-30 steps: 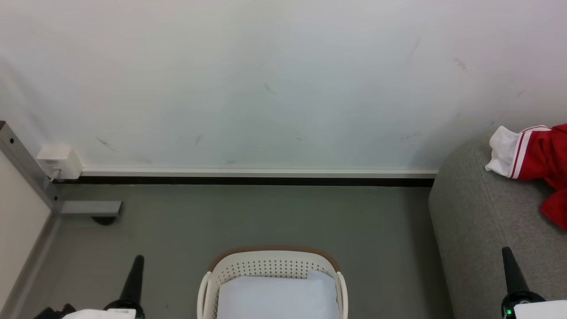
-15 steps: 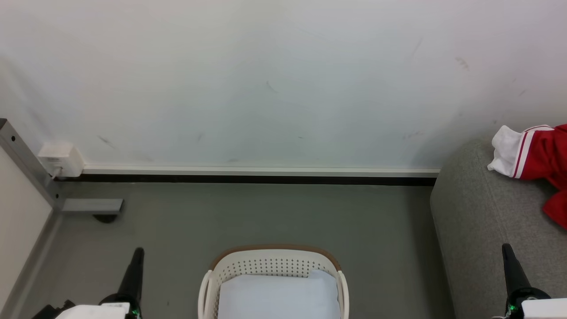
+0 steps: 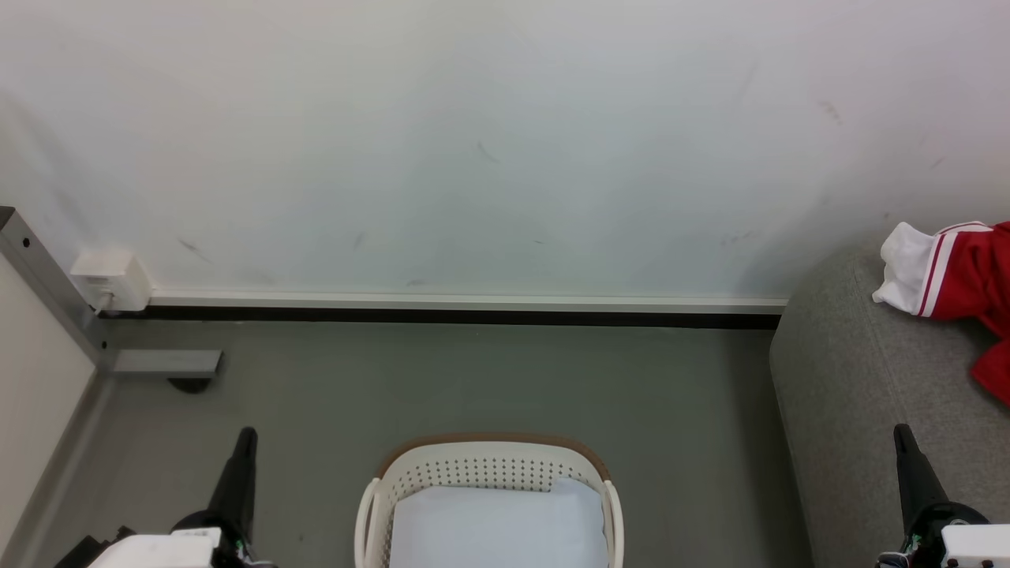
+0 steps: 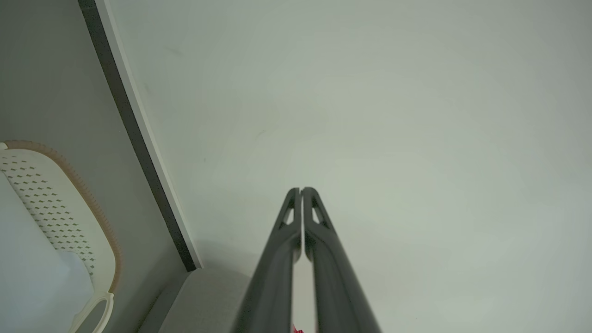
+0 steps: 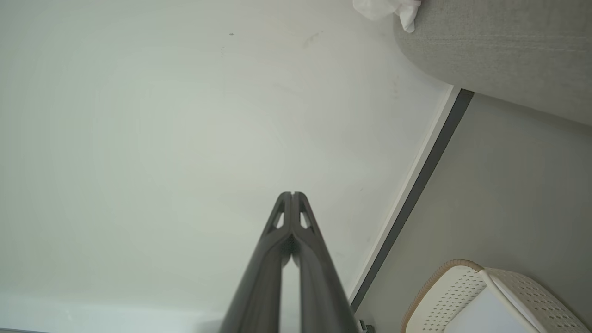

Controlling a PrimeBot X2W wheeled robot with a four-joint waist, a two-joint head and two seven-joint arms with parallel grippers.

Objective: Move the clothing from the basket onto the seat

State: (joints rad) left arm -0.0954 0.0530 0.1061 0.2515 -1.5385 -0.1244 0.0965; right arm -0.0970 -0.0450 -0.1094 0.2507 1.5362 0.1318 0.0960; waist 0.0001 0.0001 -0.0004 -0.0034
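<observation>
I have the left gripper (image 3: 246,435) and right gripper (image 3: 902,431) closed, empty, flanking the basket (image 3: 489,443), as the clothing (image 3: 966,268) lies on the seat (image 3: 852,379) past the right one.

Left gripper (image 3: 246,435) and right gripper (image 3: 902,432), flanking basket (image 3: 489,442): long dark tapered fingers (image 4: 277,263), triangular tip cut-outs, white wrist housings (image 3: 162,547).

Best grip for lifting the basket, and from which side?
Probably the white side handles, one per gripper, each approached from its outer side: they form open loops, and the basket stands upright between the left gripper and right gripper.
</observation>
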